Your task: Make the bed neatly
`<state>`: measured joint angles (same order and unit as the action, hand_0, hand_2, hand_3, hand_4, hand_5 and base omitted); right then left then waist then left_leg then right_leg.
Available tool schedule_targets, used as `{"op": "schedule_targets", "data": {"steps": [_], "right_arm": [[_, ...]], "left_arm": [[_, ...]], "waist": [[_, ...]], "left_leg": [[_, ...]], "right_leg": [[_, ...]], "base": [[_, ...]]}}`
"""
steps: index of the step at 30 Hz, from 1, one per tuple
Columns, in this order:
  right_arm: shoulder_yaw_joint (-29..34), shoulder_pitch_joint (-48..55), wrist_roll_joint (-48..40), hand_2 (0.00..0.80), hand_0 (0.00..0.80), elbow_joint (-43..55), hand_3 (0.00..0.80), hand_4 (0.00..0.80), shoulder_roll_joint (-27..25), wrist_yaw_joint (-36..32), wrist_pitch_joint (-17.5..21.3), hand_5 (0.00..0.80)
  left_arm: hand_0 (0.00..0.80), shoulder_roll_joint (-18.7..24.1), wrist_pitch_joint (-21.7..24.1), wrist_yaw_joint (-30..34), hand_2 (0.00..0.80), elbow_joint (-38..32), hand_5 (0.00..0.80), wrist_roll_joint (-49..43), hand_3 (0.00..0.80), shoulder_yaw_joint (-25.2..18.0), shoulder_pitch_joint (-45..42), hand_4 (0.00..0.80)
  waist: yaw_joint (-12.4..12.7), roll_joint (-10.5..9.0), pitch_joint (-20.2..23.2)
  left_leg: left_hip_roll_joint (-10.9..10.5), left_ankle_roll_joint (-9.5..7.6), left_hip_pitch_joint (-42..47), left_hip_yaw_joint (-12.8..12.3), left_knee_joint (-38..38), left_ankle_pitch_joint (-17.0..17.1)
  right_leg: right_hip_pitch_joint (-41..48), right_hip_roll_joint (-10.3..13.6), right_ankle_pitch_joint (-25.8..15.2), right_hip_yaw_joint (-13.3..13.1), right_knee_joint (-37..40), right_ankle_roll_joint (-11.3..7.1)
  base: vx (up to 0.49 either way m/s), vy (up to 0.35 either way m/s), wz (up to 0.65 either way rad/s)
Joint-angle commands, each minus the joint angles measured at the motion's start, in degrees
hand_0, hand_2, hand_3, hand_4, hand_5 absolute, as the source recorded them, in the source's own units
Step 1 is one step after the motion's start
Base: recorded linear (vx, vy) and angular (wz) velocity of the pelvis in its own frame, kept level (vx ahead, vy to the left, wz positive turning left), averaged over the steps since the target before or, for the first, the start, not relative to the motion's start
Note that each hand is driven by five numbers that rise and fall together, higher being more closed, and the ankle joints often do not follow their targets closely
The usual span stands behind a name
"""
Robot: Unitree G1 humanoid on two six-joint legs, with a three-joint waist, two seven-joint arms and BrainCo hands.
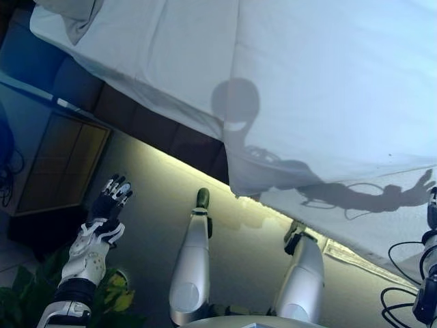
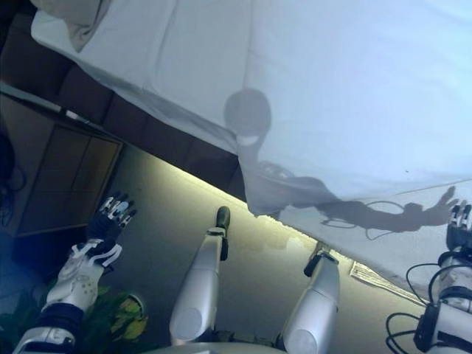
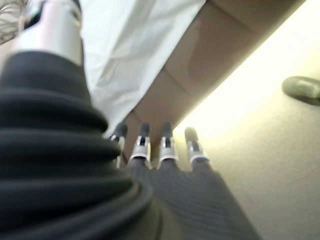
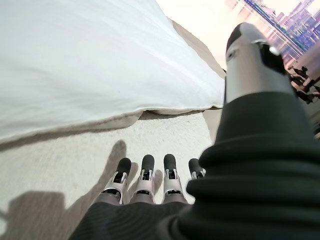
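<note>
A white duvet [image 1: 328,102] covers most of the bed, and its lower edge lies across a bare pale sheet [image 1: 369,225] at the bed's near corner. A pillow [image 1: 72,14] lies at the far left end. My left hand [image 1: 109,201] is open and empty, held over the floor beside the bed's dark base [image 1: 136,116]. It also shows in the left wrist view [image 3: 155,150] with straight fingers. My right hand [image 2: 459,221] is open and empty above the bare sheet, just short of the duvet's edge [image 4: 75,65]. Its fingers [image 4: 147,172] are straight and touch nothing.
A wooden bedside cabinet [image 1: 61,164] stands left of the bed. A leafy plant [image 1: 116,290] is at the lower left, below my left arm. A lit strip of carpet [image 1: 171,184] runs along the bed base.
</note>
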<state>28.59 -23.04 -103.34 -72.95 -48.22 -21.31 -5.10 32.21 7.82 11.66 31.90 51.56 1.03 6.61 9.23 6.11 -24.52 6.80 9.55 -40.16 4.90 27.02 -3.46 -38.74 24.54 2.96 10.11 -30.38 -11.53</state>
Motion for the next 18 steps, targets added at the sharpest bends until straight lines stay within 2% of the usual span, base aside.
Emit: {"op": "schedule_targets", "data": {"steps": [1, 4, 11, 18], "right_arm": [[-0.43, -0.34, -1.94, 0.0, 0.0, -0.06, 0.0, 0.0, -3.46, -3.51, 0.36, 0.0], [-1.73, -1.65, 2.88, 0.0, 0.0, 0.91, 0.0, 0.0, -3.25, -3.94, 2.69, 0.0], [-4.22, -4.51, 2.51, 0.0, 0.0, 0.78, 0.0, 0.0, -3.59, -5.07, 2.48, 0.0], [-5.22, -5.87, 2.31, 0.0, 0.0, 1.14, 0.0, 0.0, -4.19, -4.01, 3.11, 0.0]], "left_arm": [[0.0, 1.85, 1.44, 0.78, 0.0, -0.5, 0.0, 3.43, 0.0, 0.02, 1.78, 0.0], [0.0, 1.3, 1.02, 1.4, 0.0, -2.35, 0.0, 3.97, 0.0, 0.44, 1.32, 0.0], [0.0, 0.09, 1.56, 1.97, 0.0, -6.05, 0.0, 4.78, 0.0, 1.55, 1.11, 0.0], [0.0, 0.47, 1.58, 1.1, 0.0, -8.14, 0.0, 5.67, 0.0, 1.35, 0.76, 0.0]], "waist": [[0.53, 1.9, 1.56], [0.62, 3.07, 0.97], [1.23, 4.84, 0.36], [1.33, 5.68, -0.95]], "left_leg": [[3.56, 1.69, 0.77, 3.78, -7.45, 7.4], [2.94, 1.29, 1.03, 3.6, -7.37, 7.3], [1.46, 0.89, 1.14, 3.29, -7.86, 7.23], [0.7, 0.57, 0.57, 3.09, -7.98, 7.63]], "right_leg": [[-2.76, 3.13, -7.63, -4.08, 3.06, -3.47], [-3.29, 3.62, -7.56, -4.4, 2.43, -3.47], [-4.0, 4.96, -7.4, -4.72, 1.94, -3.47], [-4.91, 5.45, -7.46, -5.06, 1.17, -3.47]], "base": [[0.02, 0.039, 0.09], [0.025, 0.052, 0.09], [0.034, 0.047, 0.08], [0.018, 0.027, 0.07]]}}
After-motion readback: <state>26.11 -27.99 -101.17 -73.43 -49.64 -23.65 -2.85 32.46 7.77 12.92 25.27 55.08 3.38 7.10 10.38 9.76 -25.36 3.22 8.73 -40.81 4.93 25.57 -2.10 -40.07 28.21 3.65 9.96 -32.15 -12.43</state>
